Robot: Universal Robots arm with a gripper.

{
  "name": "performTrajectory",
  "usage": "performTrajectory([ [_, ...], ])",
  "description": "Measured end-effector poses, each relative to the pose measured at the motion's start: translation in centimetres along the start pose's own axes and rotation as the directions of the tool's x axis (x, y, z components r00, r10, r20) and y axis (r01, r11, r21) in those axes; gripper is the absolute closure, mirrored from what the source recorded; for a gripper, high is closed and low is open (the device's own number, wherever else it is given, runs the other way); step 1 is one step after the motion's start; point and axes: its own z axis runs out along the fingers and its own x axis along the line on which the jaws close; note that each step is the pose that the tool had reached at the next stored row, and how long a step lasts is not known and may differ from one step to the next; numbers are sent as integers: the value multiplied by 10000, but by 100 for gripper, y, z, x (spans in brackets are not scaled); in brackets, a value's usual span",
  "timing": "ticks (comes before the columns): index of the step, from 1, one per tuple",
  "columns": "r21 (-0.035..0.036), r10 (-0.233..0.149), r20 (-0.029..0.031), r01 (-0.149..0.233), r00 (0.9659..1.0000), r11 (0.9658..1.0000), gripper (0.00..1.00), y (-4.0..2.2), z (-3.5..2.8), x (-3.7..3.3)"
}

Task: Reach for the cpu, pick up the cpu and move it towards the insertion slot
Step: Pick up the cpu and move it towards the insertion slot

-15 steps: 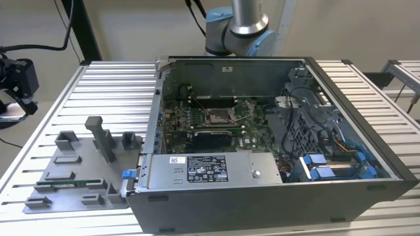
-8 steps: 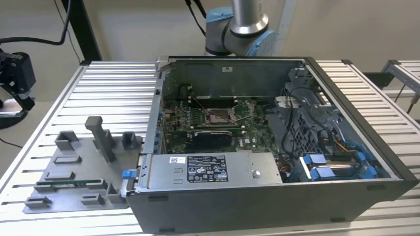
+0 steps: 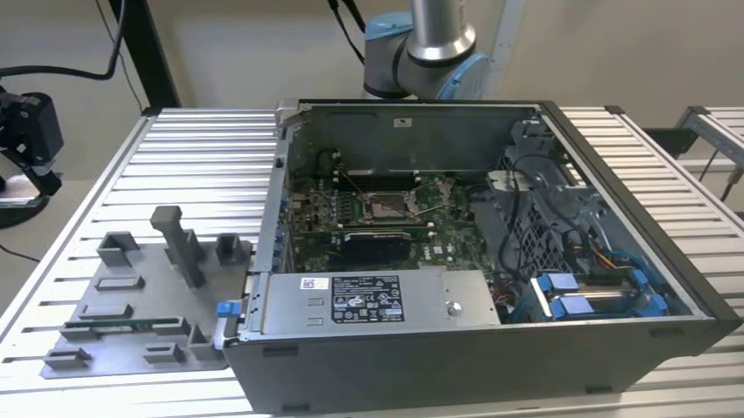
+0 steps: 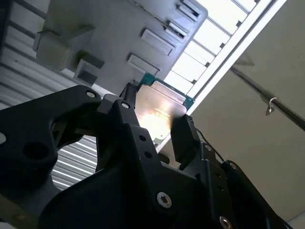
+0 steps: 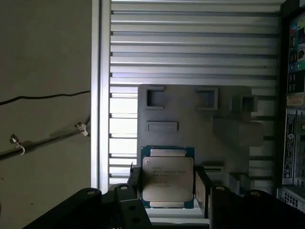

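Note:
The cpu (image 5: 167, 179) is a square silvery plate on a green-edged board, and it shows in both wrist views. My gripper (image 5: 167, 190) is shut on the cpu (image 4: 159, 112), with one black finger (image 4: 125, 112) on each of two opposite sides. It hangs well above the grey plastic fixture (image 5: 190, 114), near the table's edge. In the exterior view the insertion slot (image 3: 388, 205), a shiny metal frame with a dark centre, lies on the motherboard inside the open computer case (image 3: 605, 157). The arm (image 3: 421, 43) rises behind the case.
The grey fixture (image 3: 128, 305) lies at the exterior view's left of the case, with upright posts and a green memory stick (image 3: 117, 326). A power supply (image 3: 372, 300) and blue-clipped cables (image 3: 581, 292) sit in the case. A black stand (image 3: 30, 139) is at the far left.

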Motion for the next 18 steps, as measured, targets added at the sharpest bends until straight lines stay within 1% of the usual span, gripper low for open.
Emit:
performTrajectory([
  [4,1,0,-2,0,10000,10000,100,0,-1,-10],
  [8,0,0,0,0,10000,10000,100,0,0,-53],
  [16,1,0,-1,0,10000,10000,100,0,0,-185],
  [17,0,0,0,0,10000,10000,100,0,1,-232],
  [18,0,0,0,0,10000,10000,100,0,1,-249],
])
